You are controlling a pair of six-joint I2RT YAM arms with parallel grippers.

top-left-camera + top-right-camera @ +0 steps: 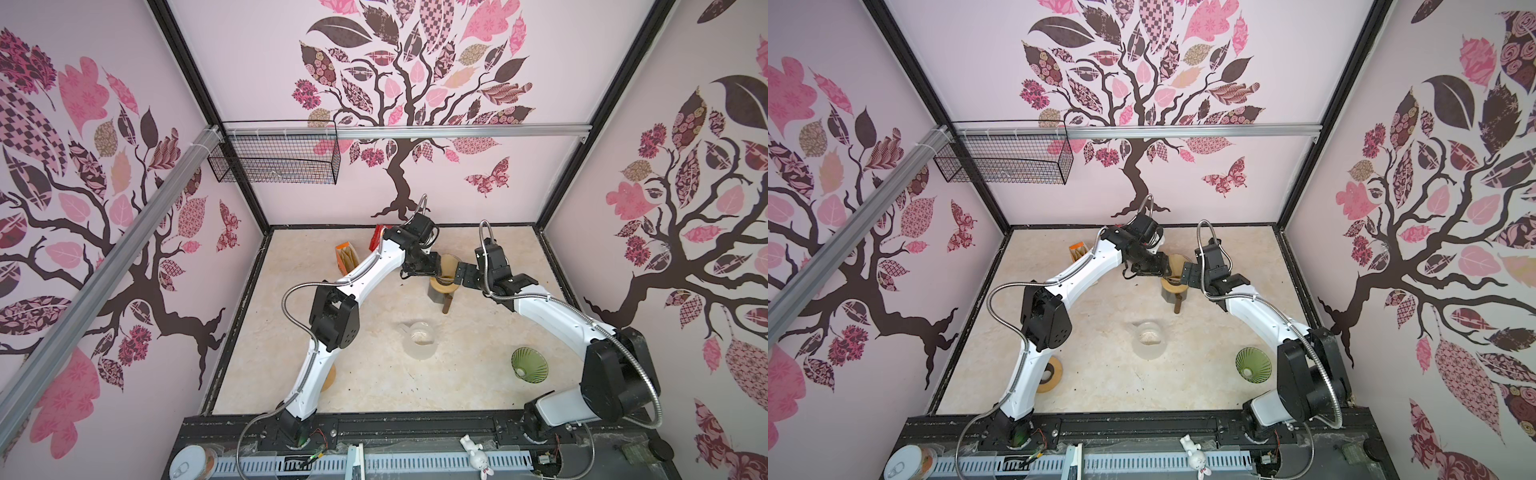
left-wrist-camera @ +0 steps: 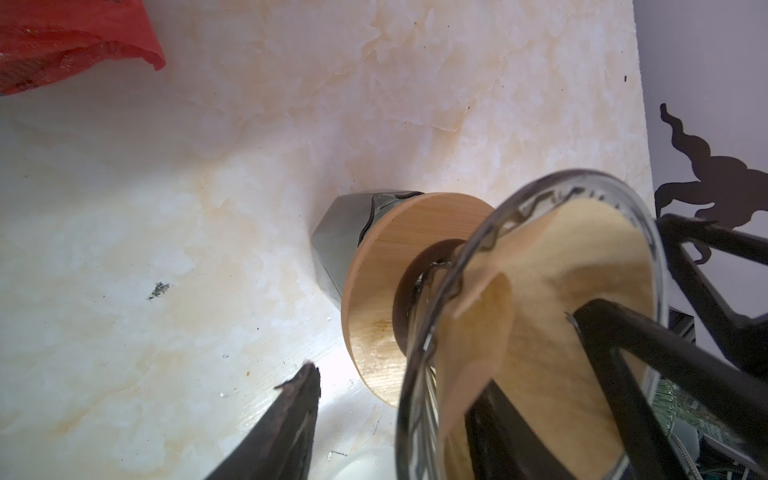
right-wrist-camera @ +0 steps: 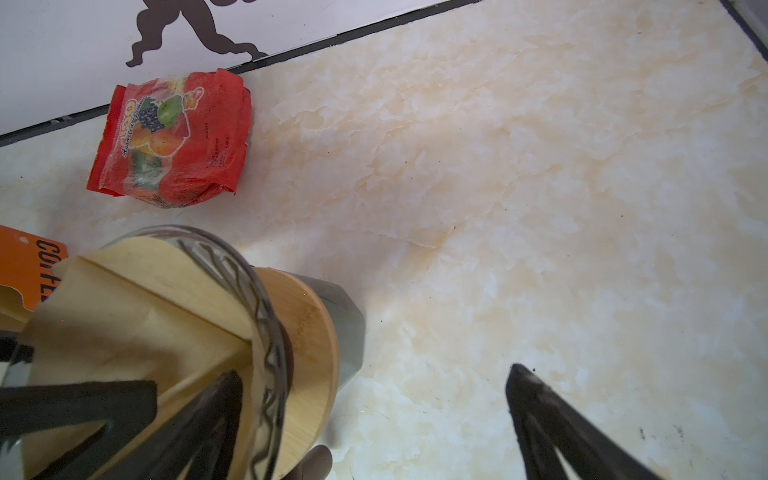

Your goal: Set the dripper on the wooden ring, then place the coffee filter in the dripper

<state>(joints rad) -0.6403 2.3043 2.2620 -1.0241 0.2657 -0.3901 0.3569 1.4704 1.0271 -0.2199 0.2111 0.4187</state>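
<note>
The dripper point(image 1: 449, 261) is a clear glass cone in a wooden collar point(image 2: 374, 299), standing on a grey base point(image 2: 336, 245) at the back middle of the table. The brown paper coffee filter point(image 2: 552, 257) point(image 3: 137, 299) lies inside it, against the glass. My left gripper point(image 2: 444, 336) is open and straddles the rim, one finger inside on the filter and one outside, clear of the glass. My right gripper point(image 3: 374, 372) is open too, with one finger in the cone and the other over bare table. In both top views the two grippers point(image 1: 436, 270) point(image 1: 1185, 274) meet over the dripper.
A red candy bag point(image 3: 170, 141) and an orange filter box point(image 1: 347, 257) sit behind and left of the dripper. A clear glass pitcher point(image 1: 419, 338) stands mid-table, a green ribbed glass cone point(image 1: 529, 365) front right, a tape roll point(image 1: 1050, 376) front left.
</note>
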